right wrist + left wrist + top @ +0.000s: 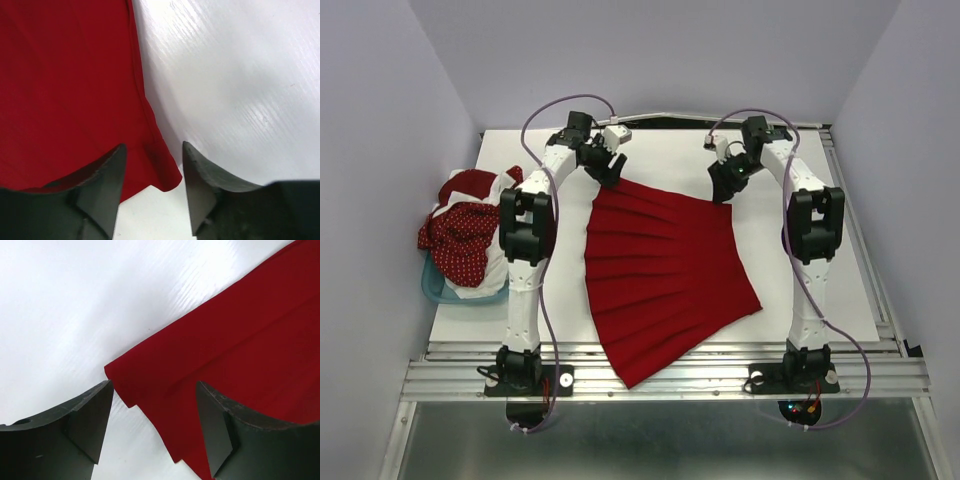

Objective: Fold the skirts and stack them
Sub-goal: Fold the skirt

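Left pincer (155,386) gapes astride corner of red skirt (240,340); white table (75,300) beyond.

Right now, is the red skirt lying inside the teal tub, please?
No, the skirt lies spread flat on the white table, with the tub off to its left.

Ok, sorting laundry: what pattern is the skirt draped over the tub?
Skirt: dark red, white dots; top view shows it best.
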